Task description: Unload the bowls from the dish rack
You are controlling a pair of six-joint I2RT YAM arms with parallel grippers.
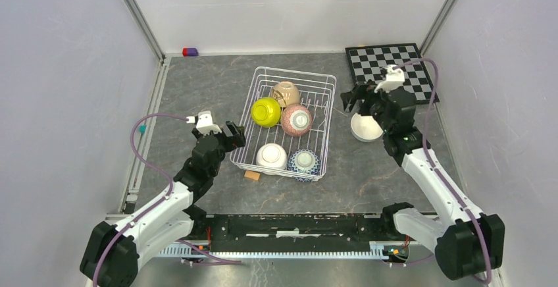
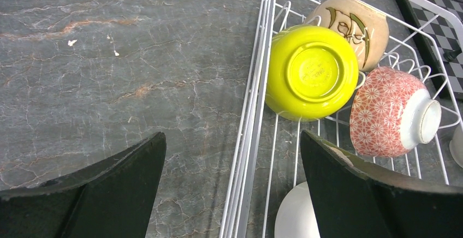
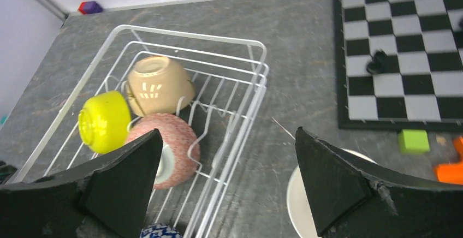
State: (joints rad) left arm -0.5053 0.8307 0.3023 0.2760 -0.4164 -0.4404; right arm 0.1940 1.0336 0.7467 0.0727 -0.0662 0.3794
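Note:
The white wire dish rack point(image 1: 327, 79) holds a yellow-green bowl point(image 1: 266, 112), a tan bowl point(image 1: 285, 93), a pink speckled bowl point(image 1: 296, 120), a white bowl point(image 1: 270, 156) and a blue-and-white bowl point(image 1: 304, 162). Another white bowl point(image 1: 364, 128) stands upright on the table right of the rack. My left gripper point(image 1: 235, 134) is open and empty at the rack's left wall; the rack rim point(image 2: 248, 140) runs between its fingers. My right gripper point(image 1: 352, 96) is open and empty, well above the table between the rack and the chessboard.
A chessboard point(image 1: 389, 63) lies at the back right, with a green block point(image 3: 413, 140) and an orange piece point(image 3: 450, 172) beside it. A red-and-purple block point(image 1: 189, 52) sits at the back wall. A small tan block point(image 1: 251, 175) lies at the rack's front left corner.

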